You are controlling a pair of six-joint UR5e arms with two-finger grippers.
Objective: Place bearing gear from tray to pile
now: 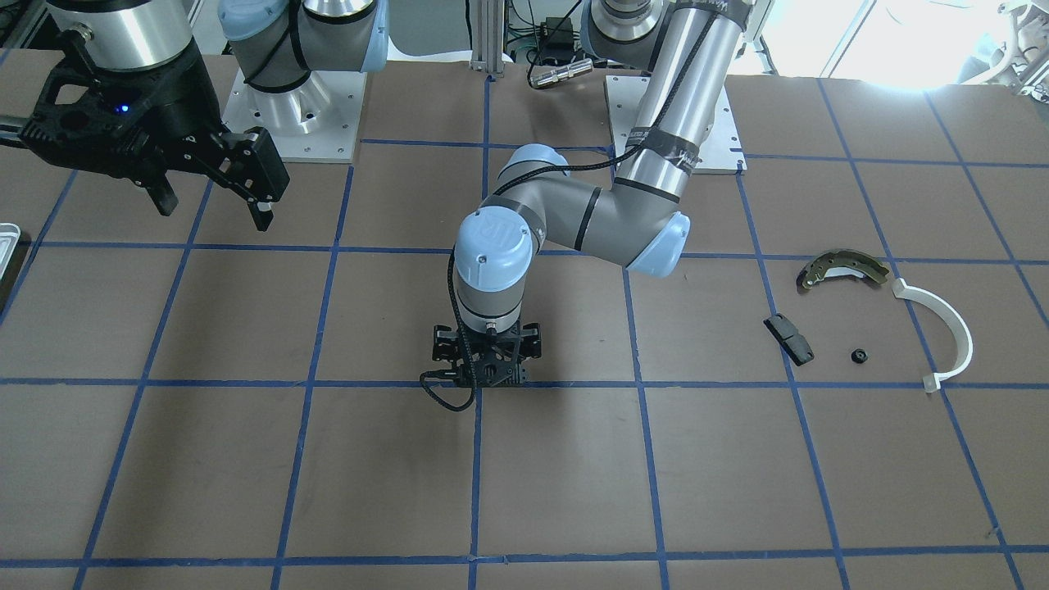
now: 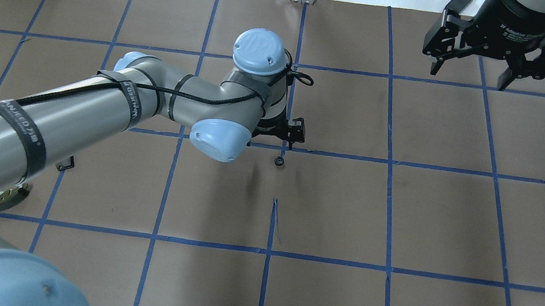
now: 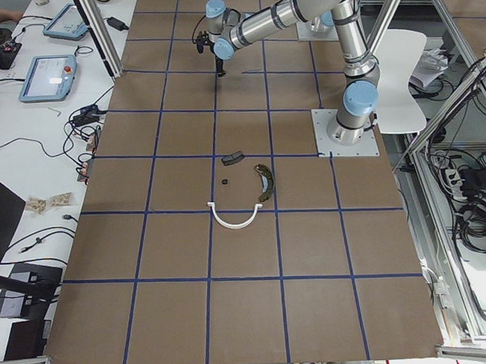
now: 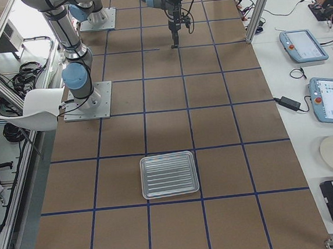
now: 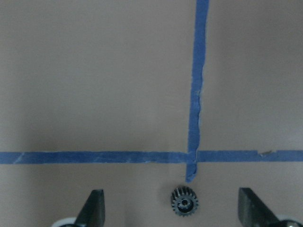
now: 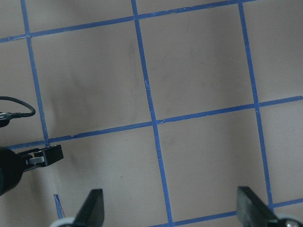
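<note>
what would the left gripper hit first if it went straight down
Probably the brown table beside the small dark toothed gear lying between the open fingers of the left gripper. Depth is unclear.

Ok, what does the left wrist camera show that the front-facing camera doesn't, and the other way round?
Only the left wrist view: the bearing gear, lying on the table between the open fingers of the left gripper.

Only the front-facing view: the pile, with brake shoe, white arc and black block, plus the open right gripper and a sliver of the tray.

Both: the brown table, blue tape lines and the left gripper.
</note>
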